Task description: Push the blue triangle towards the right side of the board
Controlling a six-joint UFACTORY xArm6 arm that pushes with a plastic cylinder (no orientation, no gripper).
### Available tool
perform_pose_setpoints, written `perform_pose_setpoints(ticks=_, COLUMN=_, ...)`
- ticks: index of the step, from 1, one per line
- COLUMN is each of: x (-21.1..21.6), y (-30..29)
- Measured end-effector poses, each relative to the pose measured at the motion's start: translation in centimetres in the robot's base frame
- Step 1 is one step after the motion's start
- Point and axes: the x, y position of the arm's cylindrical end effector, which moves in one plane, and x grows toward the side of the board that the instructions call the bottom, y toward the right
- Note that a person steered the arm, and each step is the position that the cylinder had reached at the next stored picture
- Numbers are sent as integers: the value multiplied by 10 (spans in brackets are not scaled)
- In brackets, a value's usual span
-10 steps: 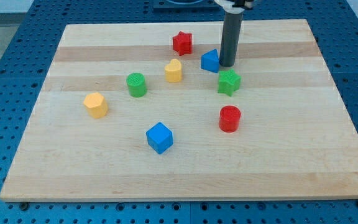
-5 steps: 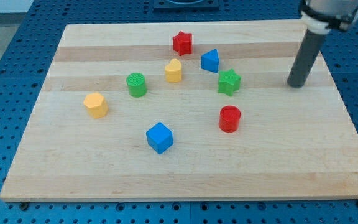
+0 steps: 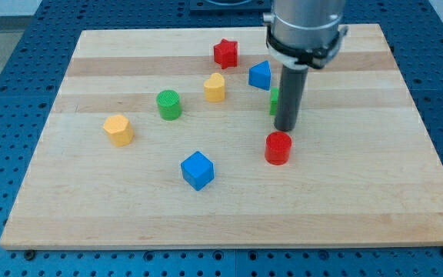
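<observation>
While my tip (image 3: 285, 128) stands lower, blue triangle (image 3: 260, 75) sits up-left

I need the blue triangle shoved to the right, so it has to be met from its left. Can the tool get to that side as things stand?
Probably yes. My tip sits just above the red cylinder, below-right of the blue triangle. Bare board shows between the triangle and the yellow block.

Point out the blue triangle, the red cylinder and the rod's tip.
blue triangle (image 3: 260, 75): camera view, middle of its front face.
red cylinder (image 3: 278, 148): camera view, its side just under the top.
my tip (image 3: 286, 128): camera view, rod's lower end, just above the red cylinder.
</observation>
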Motion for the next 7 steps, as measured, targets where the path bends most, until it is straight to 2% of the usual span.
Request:
perform_pose_setpoints(ticks=2, x=-8, y=-49)
perform_pose_setpoints(ticks=3, x=-57, y=-49)
perform_pose_setpoints(ticks=5, x=-100, y=-63)
perform_pose_setpoints(ticks=7, x=-96, y=3)
